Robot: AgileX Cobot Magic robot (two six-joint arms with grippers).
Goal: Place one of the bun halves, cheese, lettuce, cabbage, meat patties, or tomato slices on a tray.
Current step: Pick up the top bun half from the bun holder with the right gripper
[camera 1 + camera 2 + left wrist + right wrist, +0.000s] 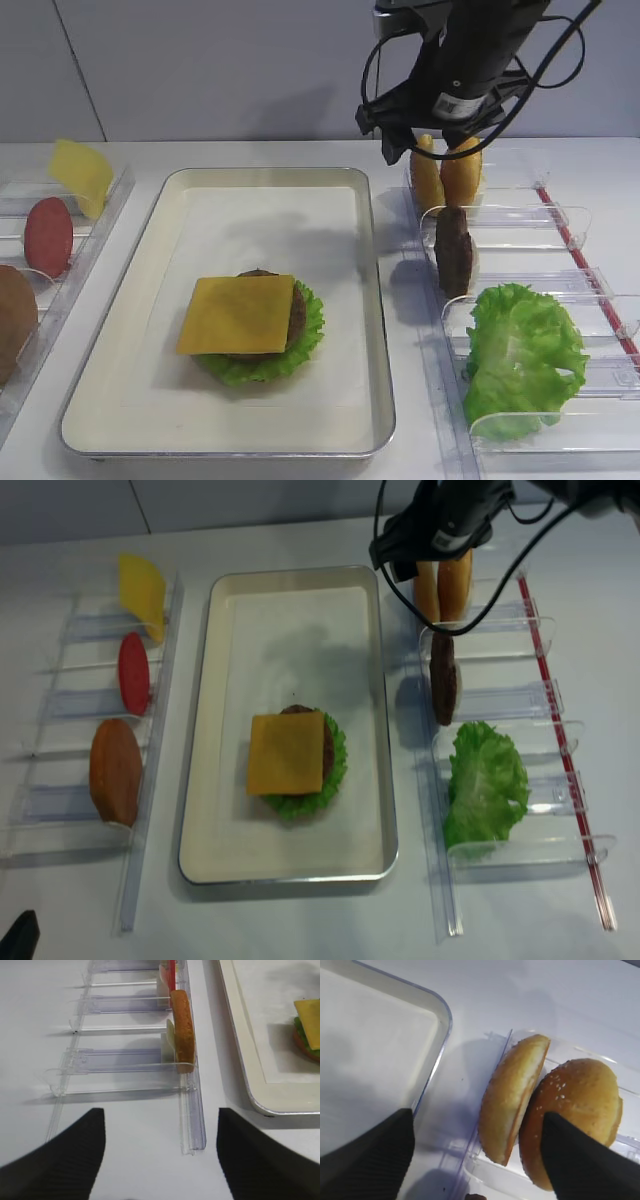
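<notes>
The cream tray [360, 300] holds a stack of lettuce [305, 350], a meat patty [297, 312] and a yellow cheese slice [240, 313]. Two bun halves stand on edge at the far end of the right rack: one shows its pale cut face [512, 1097], and behind it is a golden sesame top [580, 1095]. My right gripper [477, 1155] hangs open over them. Its left finger [365, 1160] is well clear of the nearer half, while the right finger [585, 1160] overlaps the sesame top. My left gripper [160, 1150] is open and empty over bare table.
The right clear rack [560, 225] also holds a dark patty [455, 250] and a lettuce leaf [520, 355]. The left rack [150, 780] holds cheese [80, 175], a tomato slice [48, 237] and a plain brown bun piece [182, 1030].
</notes>
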